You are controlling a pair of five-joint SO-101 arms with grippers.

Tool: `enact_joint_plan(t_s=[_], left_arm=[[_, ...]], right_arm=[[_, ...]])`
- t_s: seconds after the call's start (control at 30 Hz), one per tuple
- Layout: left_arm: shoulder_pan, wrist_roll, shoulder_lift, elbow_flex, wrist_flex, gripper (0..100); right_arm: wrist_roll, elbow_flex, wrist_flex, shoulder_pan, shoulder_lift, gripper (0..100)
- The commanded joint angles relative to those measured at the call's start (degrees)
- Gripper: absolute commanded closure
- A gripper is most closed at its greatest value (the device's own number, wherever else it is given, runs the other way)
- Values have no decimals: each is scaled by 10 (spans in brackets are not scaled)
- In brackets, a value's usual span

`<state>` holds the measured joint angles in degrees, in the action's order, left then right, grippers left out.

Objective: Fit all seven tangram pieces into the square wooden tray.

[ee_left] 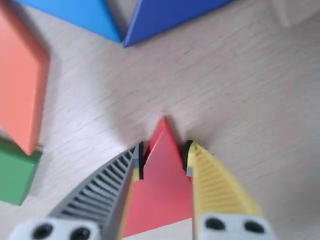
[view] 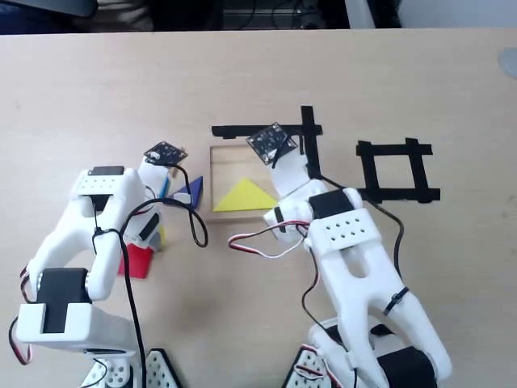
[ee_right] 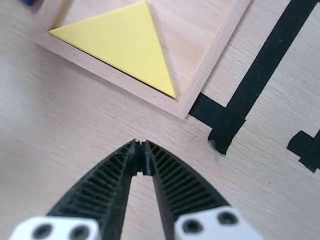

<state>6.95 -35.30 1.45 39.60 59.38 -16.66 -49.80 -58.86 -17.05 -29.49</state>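
My left gripper (ee_left: 162, 147) is shut on a red triangle (ee_left: 161, 185), whose tip pokes out just past the fingertips, low over the table. In the high view the red triangle (view: 138, 262) lies at the left, beside the left arm. The square wooden tray (view: 216, 174) stands mid-table and holds a yellow triangle (view: 242, 196). My right gripper (ee_right: 140, 150) is shut on nothing, just outside a corner of the tray (ee_right: 212, 52), with the yellow triangle (ee_right: 120, 42) beyond it.
A light blue triangle (ee_left: 75, 12), a dark blue piece (ee_left: 170, 15), an orange piece (ee_left: 20, 85) and a green piece (ee_left: 15, 170) lie loose near the left gripper. Black tape marks (view: 396, 171) run right of the tray. Cables (view: 266, 242) trail near the front.
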Motion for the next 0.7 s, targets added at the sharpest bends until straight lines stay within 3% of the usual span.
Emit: enact_joint_plan(t_s=[0.0, 0.1, 0.2, 0.33, 0.5, 0.67], left_arm=[[-3, -3, -4, 0, -4, 851], [-2, 2, -15, -19, 10, 838], [2, -11, -51, -49, 70, 696], [15, -117, -119, -67, 146, 692], [64, -134, -175, -43, 142, 693], [84, -192, -178, 61, 23, 693]], right_arm=[[-6, 1, 7, -10, -15, 987], [-6, 1, 7, -10, -15, 987], [-6, 1, 7, -10, -15, 987], [-6, 1, 6, -10, -15, 987], [-6, 1, 5, -10, -15, 987], [-6, 1, 5, -10, -15, 987]])
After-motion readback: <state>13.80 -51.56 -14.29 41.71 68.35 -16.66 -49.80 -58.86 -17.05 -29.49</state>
